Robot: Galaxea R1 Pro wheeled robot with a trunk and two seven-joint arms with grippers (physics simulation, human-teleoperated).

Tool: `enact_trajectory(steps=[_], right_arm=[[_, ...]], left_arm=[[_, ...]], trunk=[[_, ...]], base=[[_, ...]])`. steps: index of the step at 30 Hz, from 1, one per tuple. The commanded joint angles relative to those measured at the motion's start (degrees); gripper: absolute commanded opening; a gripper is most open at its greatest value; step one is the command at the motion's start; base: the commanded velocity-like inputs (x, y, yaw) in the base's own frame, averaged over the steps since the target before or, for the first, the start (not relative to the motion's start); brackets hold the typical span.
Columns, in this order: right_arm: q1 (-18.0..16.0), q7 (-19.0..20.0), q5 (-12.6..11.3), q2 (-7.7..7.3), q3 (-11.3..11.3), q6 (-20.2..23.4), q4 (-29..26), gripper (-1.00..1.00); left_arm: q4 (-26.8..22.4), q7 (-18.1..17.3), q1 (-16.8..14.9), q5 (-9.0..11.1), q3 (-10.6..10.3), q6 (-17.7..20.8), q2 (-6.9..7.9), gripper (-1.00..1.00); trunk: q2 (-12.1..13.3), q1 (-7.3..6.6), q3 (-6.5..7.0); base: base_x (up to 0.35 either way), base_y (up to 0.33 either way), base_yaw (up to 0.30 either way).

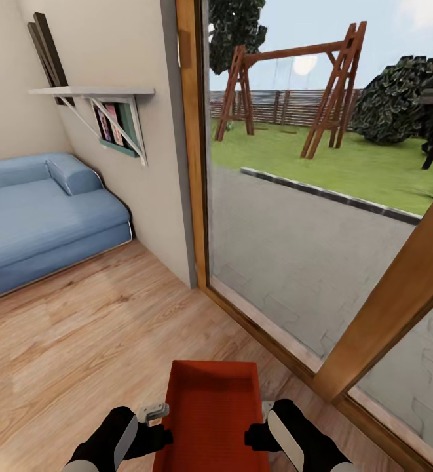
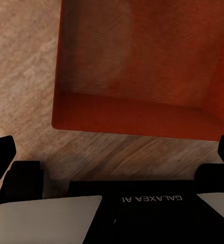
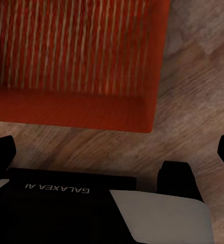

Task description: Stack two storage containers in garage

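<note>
One red-orange storage container (image 1: 213, 406) with no lid sits low in the head view, lengthwise between my two arms, over the light wood-plank living room flooring (image 1: 78, 328). My left gripper (image 1: 152, 435) is just off its left wall and my right gripper (image 1: 259, 436) just off its right wall. In the left wrist view the container (image 2: 142, 66) lies just beyond the left gripper (image 2: 112, 152), whose fingers stand wide apart. The right wrist view shows its ribbed inside (image 3: 76, 61) ahead of the open right gripper (image 3: 117, 150). The second container and the garage are out of view.
A wood-framed glass door (image 1: 295, 249) runs along the right, its frame (image 1: 393, 308) close to my right arm. A blue sofa (image 1: 39, 216) stands at the left under a wall shelf (image 1: 92, 92). Open wood floor lies ahead on the left.
</note>
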Motion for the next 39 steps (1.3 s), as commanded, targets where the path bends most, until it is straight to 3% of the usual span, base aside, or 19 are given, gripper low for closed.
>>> enact_trajectory(steps=[1, 24, 39], right_arm=[[0.0, -0.5, -0.6, -0.04, 0.2, 0.1, -0.1, 1.0], [0.0, -0.5, -0.6, -0.02, 0.2, 0.1, 0.0, 1.0], [0.0, -0.5, -0.6, -0.03, 0.2, 0.1, 0.0, 1.0]], left_arm=[[-0.1, -0.2, 0.0, -0.1, 0.4, 0.3, -0.05, 1.0], [-0.1, -0.2, 0.0, -0.4, 0.4, 0.3, -0.05, 1.0], [-0.1, -0.2, 0.0, -0.4, 0.4, 0.3, -0.05, 1.0]], trunk=[[0.0, -0.01, -0.05], [0.0, -0.01, -0.05], [-6.0, 3.29, -2.74]], base=[[0.0, 0.0, 0.0], [-0.073, 0.0, 0.0], [0.0, 0.0, 0.0]])
